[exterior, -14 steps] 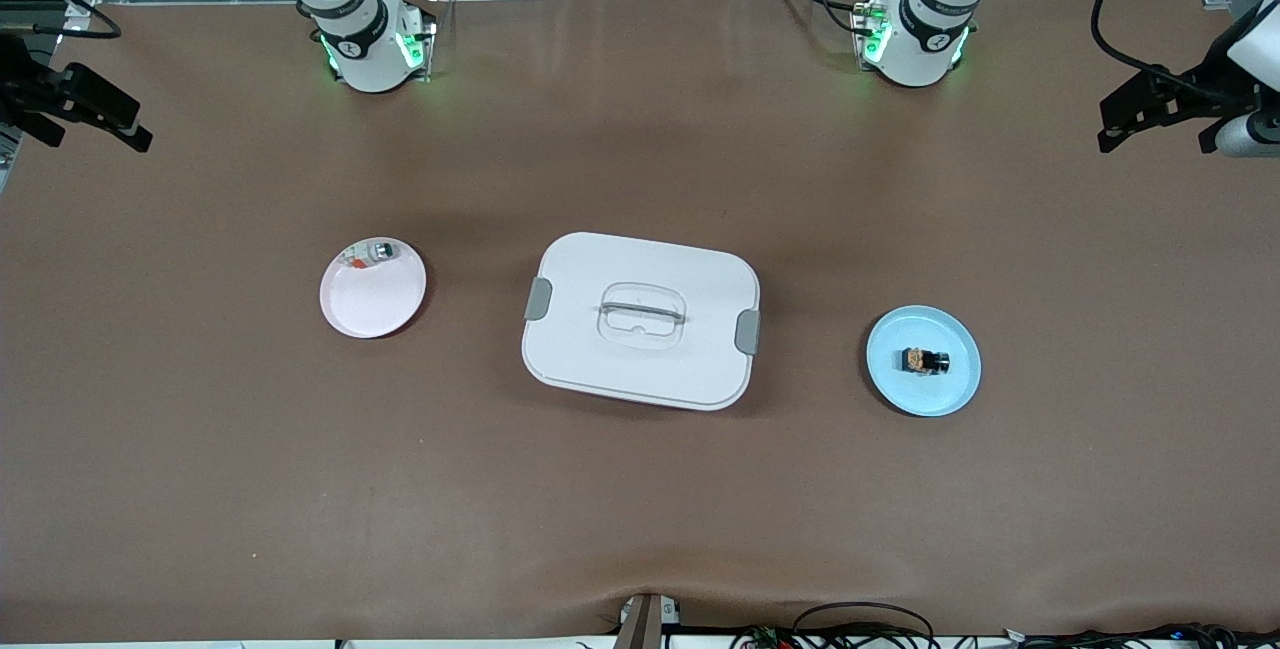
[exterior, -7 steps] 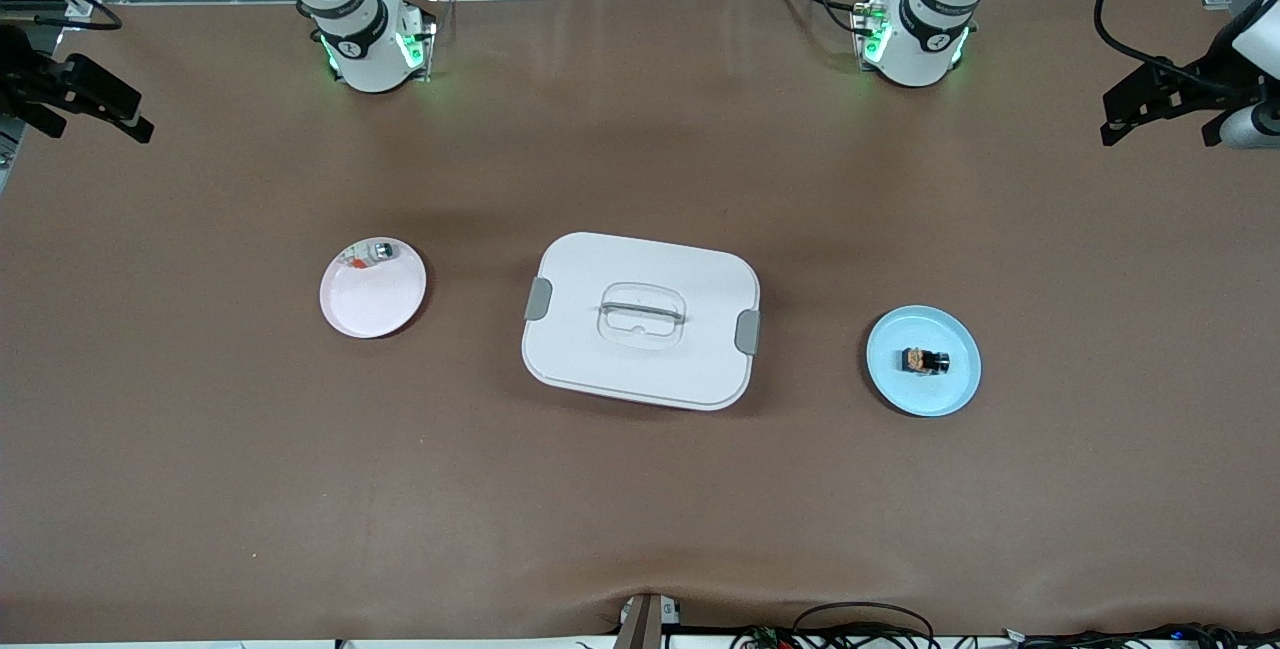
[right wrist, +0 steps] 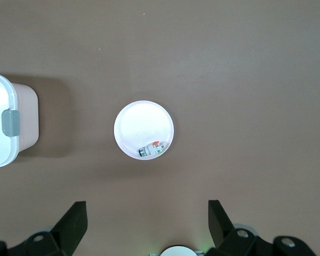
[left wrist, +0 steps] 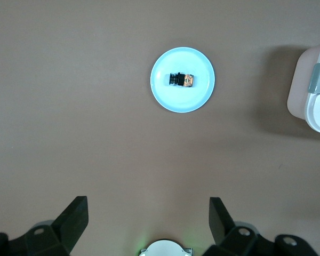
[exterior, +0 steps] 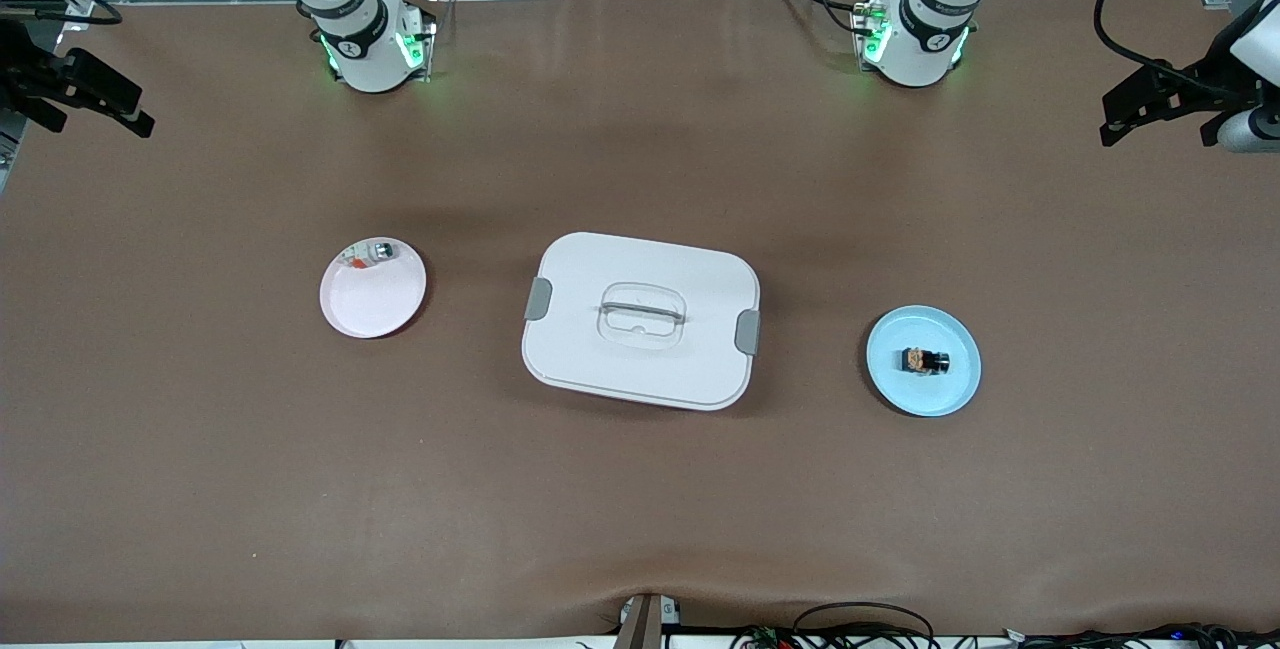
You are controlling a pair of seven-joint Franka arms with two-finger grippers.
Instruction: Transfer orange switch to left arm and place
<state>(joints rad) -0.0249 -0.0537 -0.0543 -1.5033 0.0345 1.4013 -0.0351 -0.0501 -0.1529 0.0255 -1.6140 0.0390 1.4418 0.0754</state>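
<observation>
**Both arms high at the table ends, switch on the pink plate**

On the brown table [exterior: 640, 509], nearest the front camera, sits the blue plate [exterior: 950, 389] toward the left arm's end, with a small black and copper-coloured part lying on its middle. Beside it, mid-table, stands the white box [exterior: 640, 369], lid latched, apart from both plates. Slightly farther from the camera, toward the right arm's end, the pink plate [exterior: 372, 299] holds the orange switch, a small clear part with a red bit [exterior: 368, 253], against its rim. Farther still, the left gripper [left wrist: 148, 213] hangs high over its end of the table, fingers [left wrist: 73, 216] spread wide and holding nothing. The right gripper [right wrist: 147, 216] hangs likewise over its own end, fingers [right wrist: 74, 218] spread and empty
</observation>
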